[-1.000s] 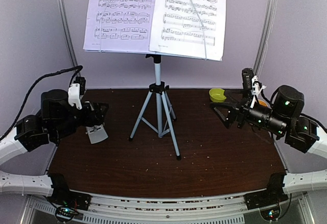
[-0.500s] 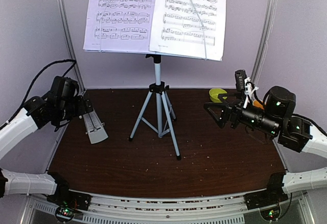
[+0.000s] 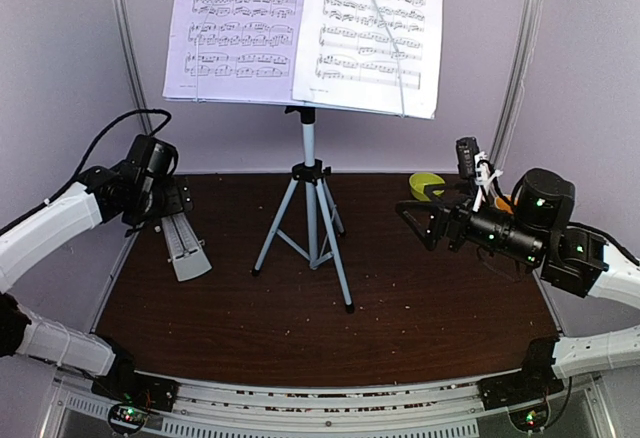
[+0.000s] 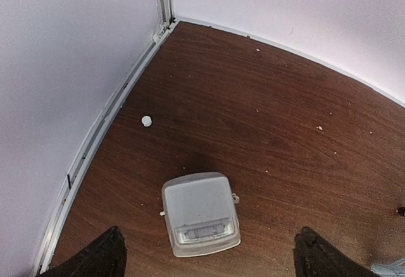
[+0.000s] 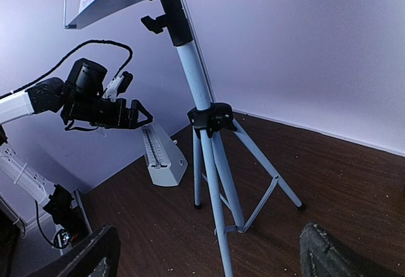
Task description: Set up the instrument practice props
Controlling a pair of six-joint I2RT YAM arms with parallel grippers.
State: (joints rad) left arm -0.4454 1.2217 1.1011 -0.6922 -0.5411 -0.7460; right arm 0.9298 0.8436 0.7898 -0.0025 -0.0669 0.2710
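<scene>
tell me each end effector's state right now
Left end effector: open, holding nothing.
Right end effector: open, holding nothing.

Metronome (image 3: 186, 249) stands left of the music stand (image 3: 309, 173), which holds two sheet-music pages (image 3: 240, 28); bowl (image 3: 424, 185) sits right.

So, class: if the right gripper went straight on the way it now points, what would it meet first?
Most likely the music stand's tripod: its legs sit dead ahead of the right gripper in its wrist view. The metronome lies off to the left; depth is unclear.
</scene>
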